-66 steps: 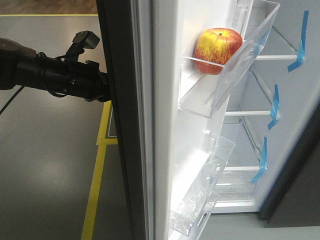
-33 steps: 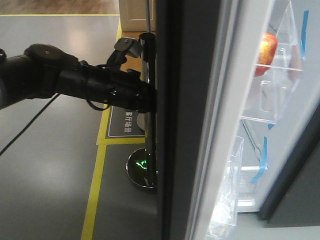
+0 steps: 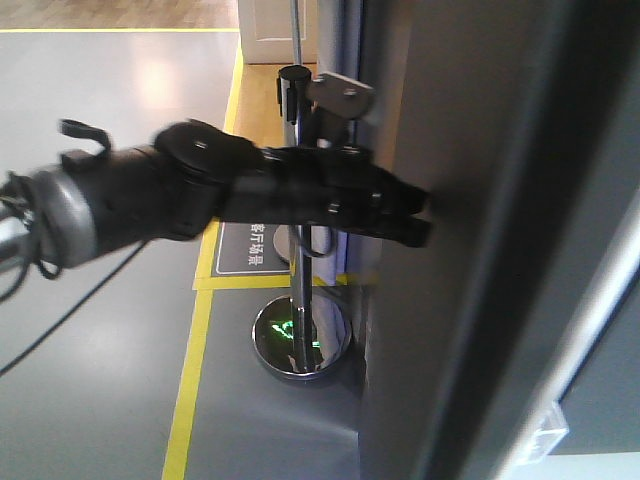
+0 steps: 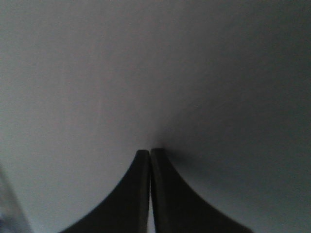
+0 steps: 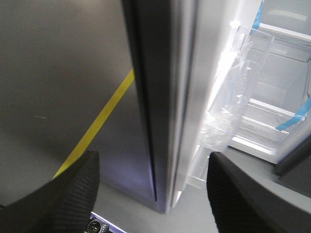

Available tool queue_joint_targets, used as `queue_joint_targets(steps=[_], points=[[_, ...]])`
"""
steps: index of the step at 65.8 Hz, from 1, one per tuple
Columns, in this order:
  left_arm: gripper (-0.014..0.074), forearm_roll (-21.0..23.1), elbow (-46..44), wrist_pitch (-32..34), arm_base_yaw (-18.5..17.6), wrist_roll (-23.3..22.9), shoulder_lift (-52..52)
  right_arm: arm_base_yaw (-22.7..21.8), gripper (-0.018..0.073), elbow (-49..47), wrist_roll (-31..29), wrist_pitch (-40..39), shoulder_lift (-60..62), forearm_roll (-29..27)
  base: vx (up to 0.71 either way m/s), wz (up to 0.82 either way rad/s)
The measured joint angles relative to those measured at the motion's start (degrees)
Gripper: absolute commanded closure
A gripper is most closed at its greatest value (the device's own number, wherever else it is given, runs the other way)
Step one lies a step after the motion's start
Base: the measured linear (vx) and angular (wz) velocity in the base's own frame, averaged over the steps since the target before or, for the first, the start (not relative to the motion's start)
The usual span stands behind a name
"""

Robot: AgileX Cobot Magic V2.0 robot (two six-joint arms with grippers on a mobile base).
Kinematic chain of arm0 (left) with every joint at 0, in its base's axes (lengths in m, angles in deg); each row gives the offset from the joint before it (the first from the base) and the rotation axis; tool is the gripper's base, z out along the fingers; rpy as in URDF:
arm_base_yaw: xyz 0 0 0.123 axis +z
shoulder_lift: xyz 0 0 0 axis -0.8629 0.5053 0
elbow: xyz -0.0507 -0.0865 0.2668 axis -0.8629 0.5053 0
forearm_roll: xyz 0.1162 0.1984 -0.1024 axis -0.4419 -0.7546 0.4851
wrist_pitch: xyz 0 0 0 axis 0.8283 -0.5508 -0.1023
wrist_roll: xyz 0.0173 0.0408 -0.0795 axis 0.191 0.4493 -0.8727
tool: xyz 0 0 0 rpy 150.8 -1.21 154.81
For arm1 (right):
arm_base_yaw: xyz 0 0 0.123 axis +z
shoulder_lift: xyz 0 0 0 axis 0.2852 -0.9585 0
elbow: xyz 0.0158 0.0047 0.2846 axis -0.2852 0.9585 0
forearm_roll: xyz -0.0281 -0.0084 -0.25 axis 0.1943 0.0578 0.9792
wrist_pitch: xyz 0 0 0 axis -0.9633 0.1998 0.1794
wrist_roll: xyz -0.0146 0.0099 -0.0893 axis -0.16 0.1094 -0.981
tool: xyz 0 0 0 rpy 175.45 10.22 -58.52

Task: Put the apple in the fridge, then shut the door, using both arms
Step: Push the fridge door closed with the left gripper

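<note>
The door's plain dark grey outer face fills the right half of the front view. My left arm reaches across to it, and the left gripper touches that face. In the left wrist view the left gripper is shut on nothing, its tips against the grey door. My right gripper is open and empty, looking at the door's edge. Beside that edge shows the fridge's white interior with clear door bins and blue tape. The apple is hidden.
A metal stanchion post with a round shiny base stands on the grey floor behind my left arm. A yellow floor line runs along the left, past a floor sign. The same yellow line shows left of the door.
The door has swung toward the fridge, its dark outer face now covering the bins and the apple. My left arm has followed it to the right, still pressed against it.
</note>
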Motion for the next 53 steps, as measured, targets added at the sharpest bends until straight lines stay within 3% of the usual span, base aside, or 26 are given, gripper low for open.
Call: queue_joint_targets(steps=[31, 53], points=[[0.0602, 0.6, -20.7, 3.4, -7.9, 0.2, 15.6, 0.0, 0.0107, 0.0, 0.0, 0.0, 0.0, -0.1, 0.00, 0.00], [0.0602, -0.9, -24.8, 5.4, -8.6, -1.5, 19.8, 0.0, 0.0107, 0.0, 0.0, 0.0, 0.0, -0.1, 0.00, 0.00]])
